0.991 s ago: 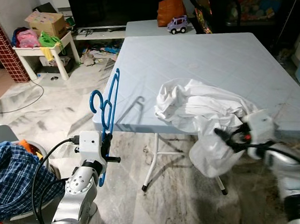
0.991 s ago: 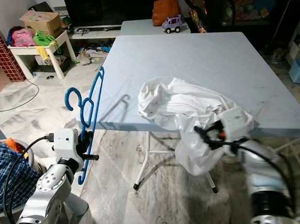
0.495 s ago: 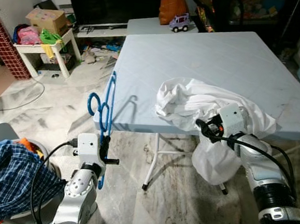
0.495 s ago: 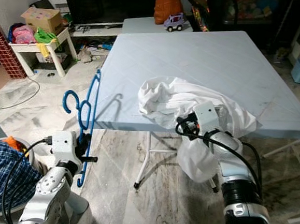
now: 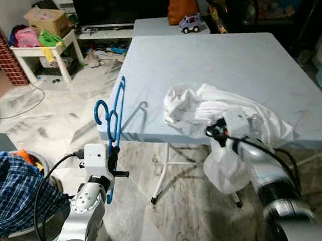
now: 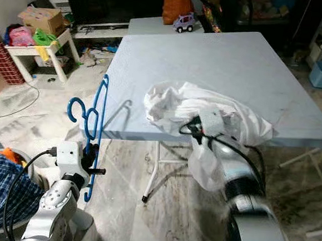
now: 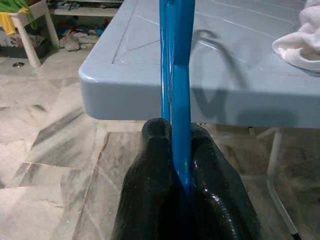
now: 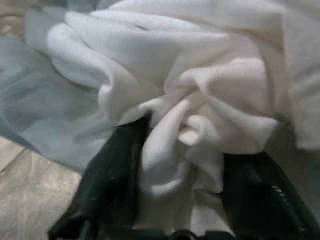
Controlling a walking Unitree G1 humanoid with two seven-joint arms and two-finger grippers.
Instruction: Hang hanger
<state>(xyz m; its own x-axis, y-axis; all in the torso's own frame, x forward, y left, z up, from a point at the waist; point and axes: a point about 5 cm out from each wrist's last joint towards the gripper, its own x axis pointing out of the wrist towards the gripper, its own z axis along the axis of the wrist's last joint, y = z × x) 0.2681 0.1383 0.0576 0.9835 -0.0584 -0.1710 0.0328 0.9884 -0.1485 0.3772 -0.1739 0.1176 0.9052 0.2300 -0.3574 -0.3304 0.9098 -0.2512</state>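
Note:
A blue plastic hanger point(image 5: 114, 122) stands upright in my left gripper point(image 5: 111, 169), which is shut on its lower bar just off the front left corner of the pale blue table point(image 5: 227, 53). In the left wrist view the hanger point(image 7: 176, 75) runs up from between the closed fingers point(image 7: 150, 165). A crumpled white garment point(image 5: 218, 108) lies at the table's front edge, part of it hanging over. My right gripper point(image 5: 213, 131) is pushed into it. In the right wrist view the fingers point(image 8: 112, 165) stand apart with bunched white cloth point(image 8: 200, 100) between them.
A basket with blue plaid clothing point(image 5: 5, 192) sits at my lower left. The table's legs point(image 5: 162, 173) stand under its front edge. A toy car point(image 5: 189, 23) and an orange bag point(image 5: 183, 2) are on a second table behind. A small cluttered white table point(image 5: 44, 50) is at the far left.
My right arm has swung left from the hanging part of the garment and pushed into the bunched cloth at the table edge. The left gripper still holds the hanger upright.

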